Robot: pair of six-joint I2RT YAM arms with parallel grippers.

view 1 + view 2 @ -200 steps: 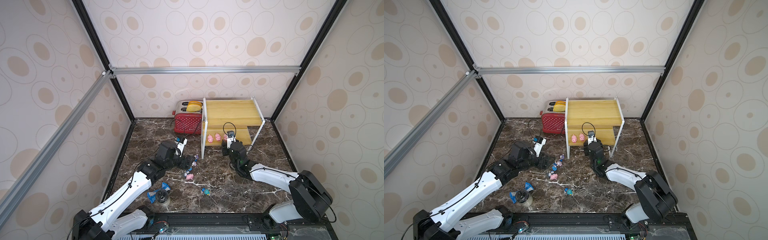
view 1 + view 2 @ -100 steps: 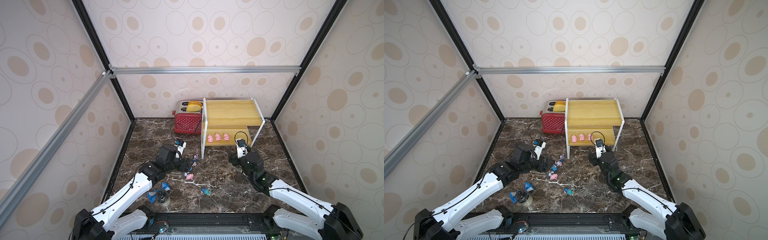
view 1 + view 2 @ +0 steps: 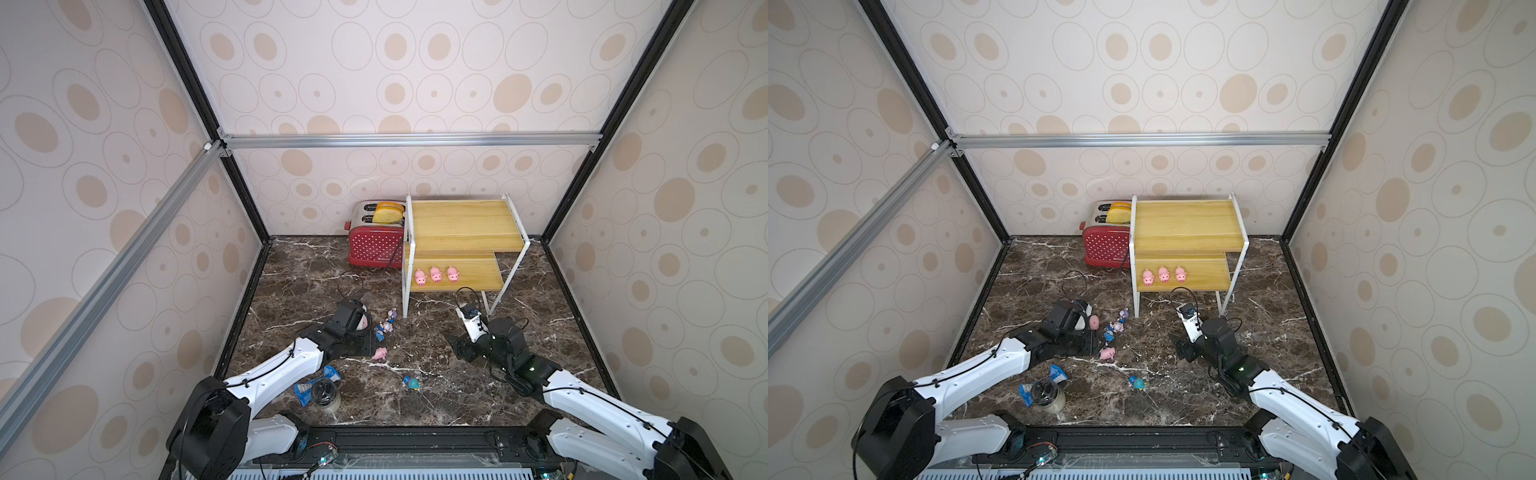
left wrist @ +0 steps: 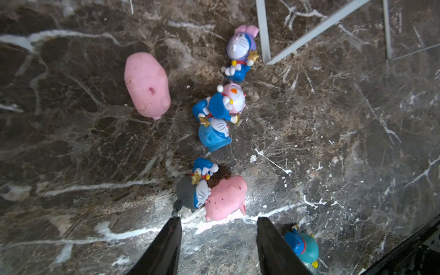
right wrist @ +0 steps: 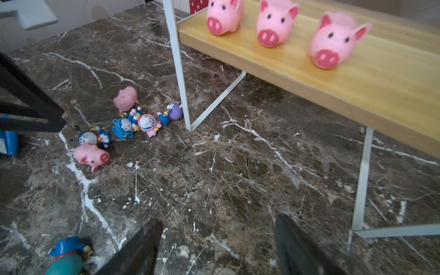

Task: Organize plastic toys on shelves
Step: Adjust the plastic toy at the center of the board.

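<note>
Now the right gripper [image 5: 219, 223] has backed off the shelves [image 3: 465, 224], wide open and empty, leaving a third pig [image 3: 452, 274] near the lower board's [image 3: 478, 276] front edge, while the left gripper [image 4: 218, 222], narrowed but empty, hovers over a loose pig [image 4: 226, 197] on the tabletop [image 3: 436, 395].

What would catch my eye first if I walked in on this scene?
The three pink pigs lined up on the lower yellow board of the shelf rack, snouts facing front. Next, the red polka-dot toaster right beside the rack, by the back wall. Then the jumble of tiny blue cartoon figurines and two more pigs on the dark marble table near the rack's front leg.
</note>
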